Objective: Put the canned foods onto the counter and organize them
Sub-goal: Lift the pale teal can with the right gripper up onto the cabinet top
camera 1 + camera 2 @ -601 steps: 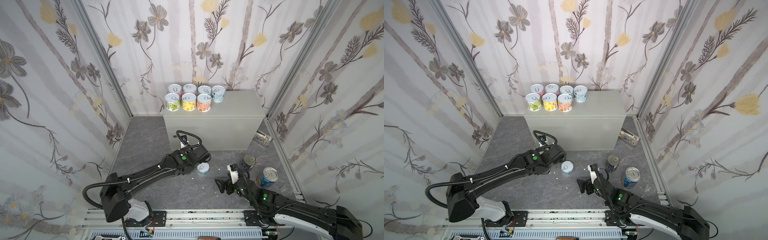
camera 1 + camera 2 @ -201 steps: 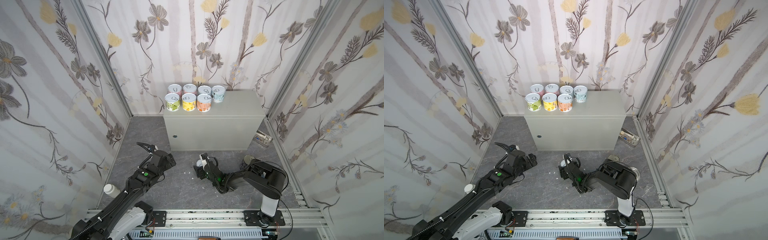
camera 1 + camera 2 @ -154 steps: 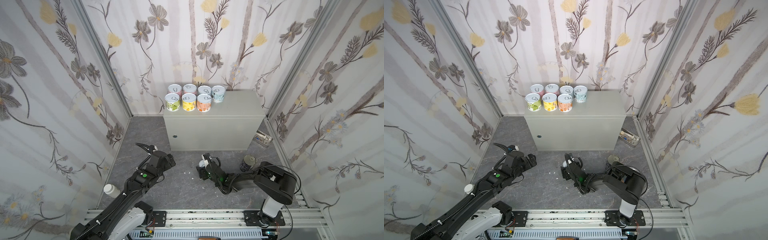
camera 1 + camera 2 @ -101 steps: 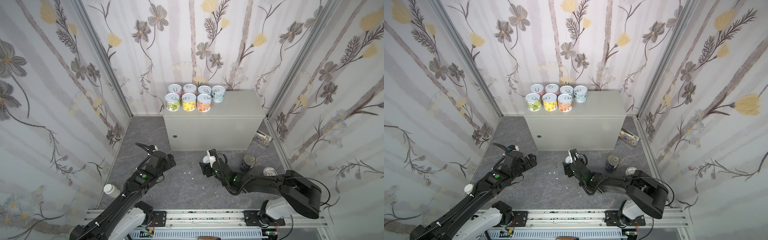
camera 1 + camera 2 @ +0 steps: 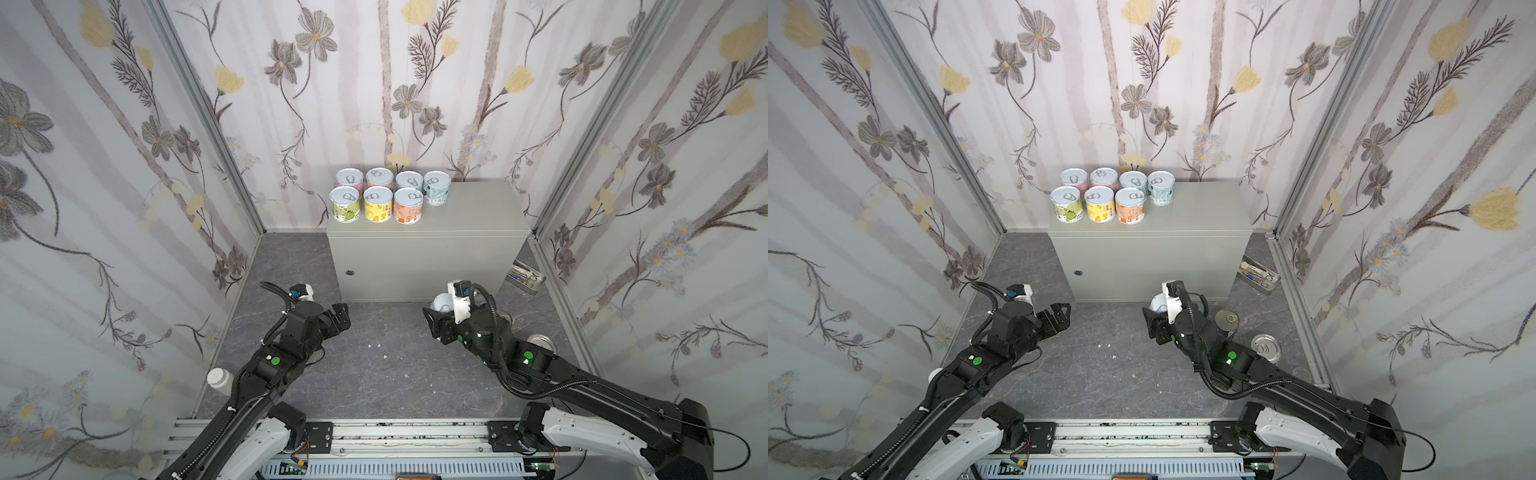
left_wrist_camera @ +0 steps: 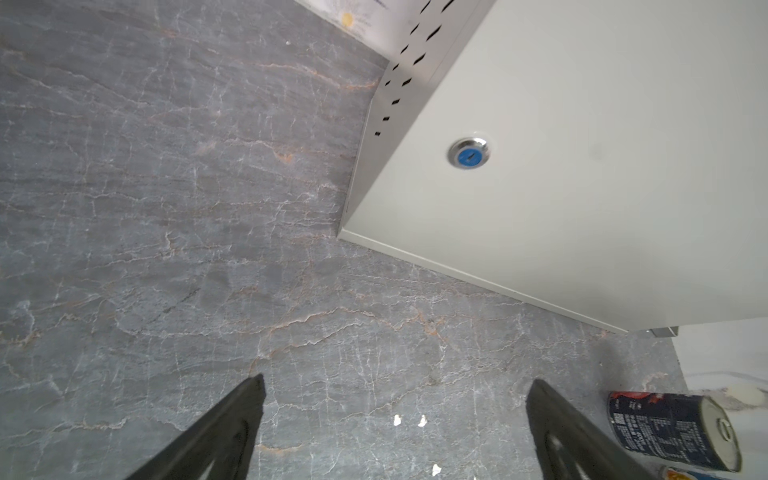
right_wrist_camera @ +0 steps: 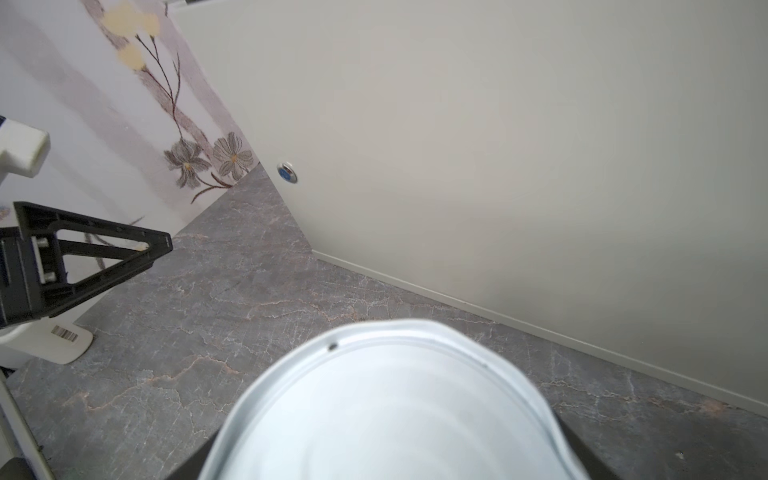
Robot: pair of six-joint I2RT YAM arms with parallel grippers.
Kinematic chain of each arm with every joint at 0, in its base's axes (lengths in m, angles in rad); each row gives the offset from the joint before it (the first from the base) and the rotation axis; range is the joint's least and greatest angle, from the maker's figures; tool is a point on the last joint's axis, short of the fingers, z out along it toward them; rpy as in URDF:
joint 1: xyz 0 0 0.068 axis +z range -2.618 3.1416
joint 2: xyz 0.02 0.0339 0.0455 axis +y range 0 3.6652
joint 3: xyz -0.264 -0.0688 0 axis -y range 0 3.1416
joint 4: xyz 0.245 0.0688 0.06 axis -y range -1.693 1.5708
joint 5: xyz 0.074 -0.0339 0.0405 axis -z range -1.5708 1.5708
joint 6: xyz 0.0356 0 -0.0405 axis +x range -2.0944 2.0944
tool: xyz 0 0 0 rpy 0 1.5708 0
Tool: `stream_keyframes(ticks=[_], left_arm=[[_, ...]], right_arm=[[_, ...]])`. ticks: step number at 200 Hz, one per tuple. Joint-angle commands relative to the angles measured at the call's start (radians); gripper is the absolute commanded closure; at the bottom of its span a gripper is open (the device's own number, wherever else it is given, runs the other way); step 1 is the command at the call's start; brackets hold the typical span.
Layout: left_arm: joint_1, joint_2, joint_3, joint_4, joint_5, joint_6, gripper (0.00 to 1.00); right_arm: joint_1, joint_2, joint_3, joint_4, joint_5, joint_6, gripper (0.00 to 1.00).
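- The held can (image 5: 441,300), a short can with a pale metal end, sits in the right gripper (image 5: 444,309). It is low in front of the counter (image 5: 469,212), a little right of the counter's middle and above the dark marbled floor (image 5: 374,374).
- In the right wrist view, the can's round silver end (image 7: 395,395) fills the lower part of the picture, with a dark finger at either side.
- The right gripper's jaws are partly closed and clamp the can across its side wall.
- The can is probably stiff metal with a smooth label, so it could slip. If full, it likely has some weight, and its thin wall might dent under hard pressure. A hold across the middle of the side wall looks safest.
- The left gripper (image 5: 343,316) hovers over the floor to the left of the counter's front. Its fingers are spread wide and touch nothing.
- Seven short cans (image 5: 378,195) stand in two rows on the counter's back left corner.
- A dark navy can (image 5: 1225,322) and a second tall can (image 5: 1266,348) wait on the floor beside the right arm.
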Motion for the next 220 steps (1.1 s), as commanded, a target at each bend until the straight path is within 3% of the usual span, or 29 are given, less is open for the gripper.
stream_keyframes(ticks=[1, 44, 96, 161, 220], left_arm=[[0.001, 0.018, 0.043, -0.014, 0.006, 0.022, 0.00], [0.001, 0.057, 0.104, -0.021, 0.014, 0.037, 0.00], [0.001, 0.033, 0.101, -0.023, 0.028, 0.042, 0.00], [0.002, 0.074, 0.203, -0.038, 0.104, 0.068, 0.00], [0.037, 0.121, 0.241, -0.031, 0.129, 0.117, 0.00]], right_arm=[[-0.023, -0.049, 0.084, -0.096, -0.018, -0.045, 0.38], [-0.113, -0.086, 0.285, -0.250, -0.077, -0.106, 0.38], [-0.272, -0.001, 0.491, -0.318, -0.223, -0.151, 0.38], [-0.438, 0.261, 0.777, -0.373, -0.434, -0.155, 0.38], [-0.484, 0.545, 1.055, -0.430, -0.487, -0.172, 0.38]])
